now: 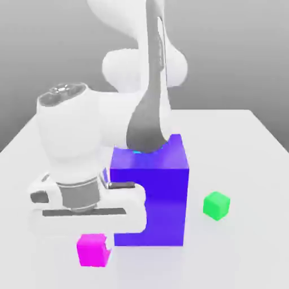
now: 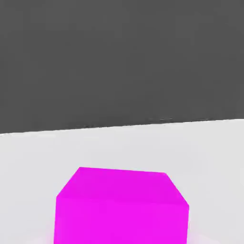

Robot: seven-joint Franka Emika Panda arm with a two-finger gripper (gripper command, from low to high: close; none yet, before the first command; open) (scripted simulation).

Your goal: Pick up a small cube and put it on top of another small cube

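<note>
A white, flat-topped bench (image 1: 248, 135) carries the scene, with a grey wall behind it. The small glossy magenta cube (image 1: 93, 249) sits near the bench's front edge in the exterior view, toward that view's left, just beside the lower front corner of a big blue-violet block (image 1: 161, 209); whether the two touch cannot be told. In the hand view the same magenta cube (image 2: 121, 207) lies close under the camera, its top face and one side face showing, with bare white bench around it and the bench's far edge meeting the dark grey backdrop beyond. The white Franka arm (image 1: 73, 141) bends down in front of the block, its rounded wrist housing and grey flange low over the bench, and the white hand body spreads level directly above the magenta cube. The gripper (image 1: 93, 240) points downward at that cube; how far its fingers are closed, and whether they grip the cube, cannot be told, as the fingertips themselves are hidden by the hand. A small green cube (image 1: 217, 205) rests well apart on the bench at the exterior view's right of the block, nearer the right edge.
</note>
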